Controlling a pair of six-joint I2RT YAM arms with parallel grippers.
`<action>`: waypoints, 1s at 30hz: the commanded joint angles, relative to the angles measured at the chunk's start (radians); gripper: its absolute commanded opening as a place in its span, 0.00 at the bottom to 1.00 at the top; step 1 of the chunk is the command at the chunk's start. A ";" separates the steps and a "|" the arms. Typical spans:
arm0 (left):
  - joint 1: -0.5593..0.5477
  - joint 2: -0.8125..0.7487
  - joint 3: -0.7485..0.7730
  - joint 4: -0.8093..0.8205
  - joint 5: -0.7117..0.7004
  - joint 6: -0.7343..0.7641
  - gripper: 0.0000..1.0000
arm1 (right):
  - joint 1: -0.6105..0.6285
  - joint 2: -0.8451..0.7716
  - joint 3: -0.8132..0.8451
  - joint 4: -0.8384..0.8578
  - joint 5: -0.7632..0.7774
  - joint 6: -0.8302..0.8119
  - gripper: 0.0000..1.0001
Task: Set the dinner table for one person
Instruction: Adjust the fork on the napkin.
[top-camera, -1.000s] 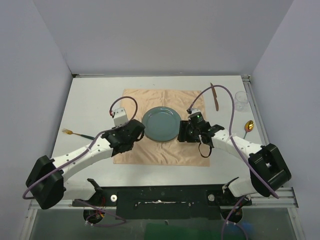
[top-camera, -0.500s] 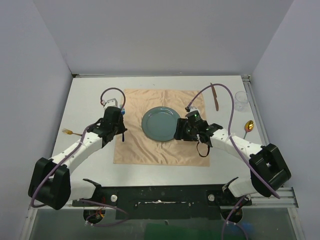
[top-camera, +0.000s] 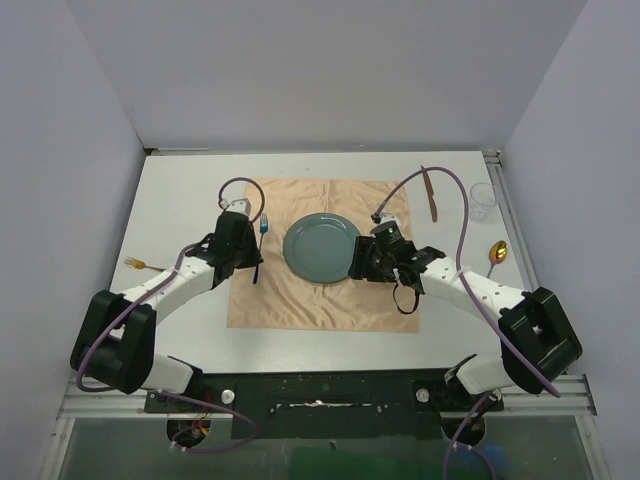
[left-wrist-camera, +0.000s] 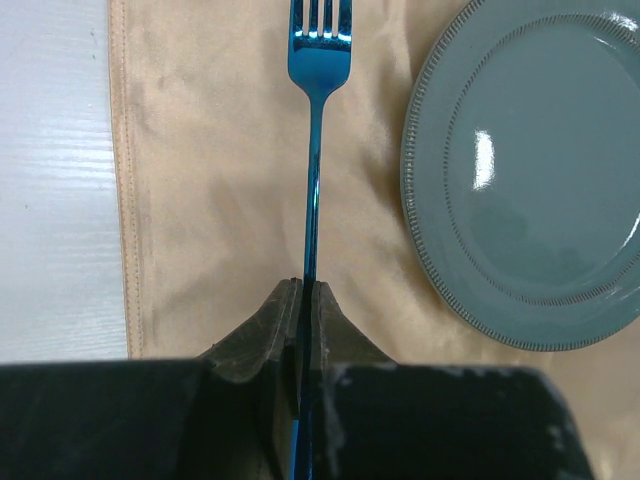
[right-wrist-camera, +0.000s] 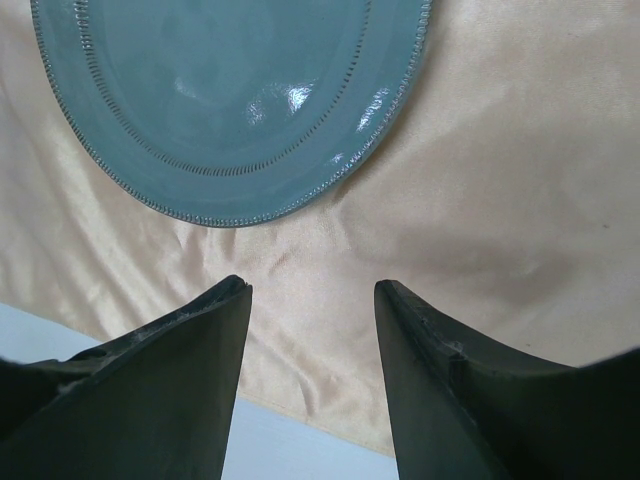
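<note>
A blue fork (left-wrist-camera: 313, 150) is pinched by its handle in my left gripper (left-wrist-camera: 303, 290), tines pointing away from me. It lies over the peach cloth (left-wrist-camera: 220, 180), left of the teal plate (left-wrist-camera: 540, 180). From above, the fork (top-camera: 263, 232) and left gripper (top-camera: 258, 258) are between the cloth's left edge and the plate (top-camera: 322, 248). My right gripper (top-camera: 365, 262) stands open and holds nothing, low over the cloth (right-wrist-camera: 480, 200) just off the plate's (right-wrist-camera: 230, 90) right rim; its fingertips (right-wrist-camera: 240, 295) touch nothing. The white dinner table (top-camera: 180, 190) carries everything.
A gold fork (top-camera: 135, 264) lies on the bare table at the left. A brown knife (top-camera: 431, 195) rests at the cloth's far right corner. A clear glass (top-camera: 483, 200) and a gold spoon (top-camera: 497, 252) sit near the right rail.
My left arm swung from the plate's near-left rim out to the cloth's left edge, then came back a little with the blue fork now lined up beside the plate. The right arm barely moved.
</note>
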 joint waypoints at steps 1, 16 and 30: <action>0.007 0.023 0.032 0.066 -0.031 -0.003 0.00 | 0.007 -0.007 0.042 0.017 0.019 0.006 0.53; -0.057 0.149 0.056 0.139 -0.092 -0.068 0.00 | 0.008 0.004 0.048 -0.004 0.031 0.007 0.53; -0.068 0.169 0.066 0.150 -0.107 -0.032 0.00 | 0.010 0.023 0.049 0.005 0.022 0.010 0.53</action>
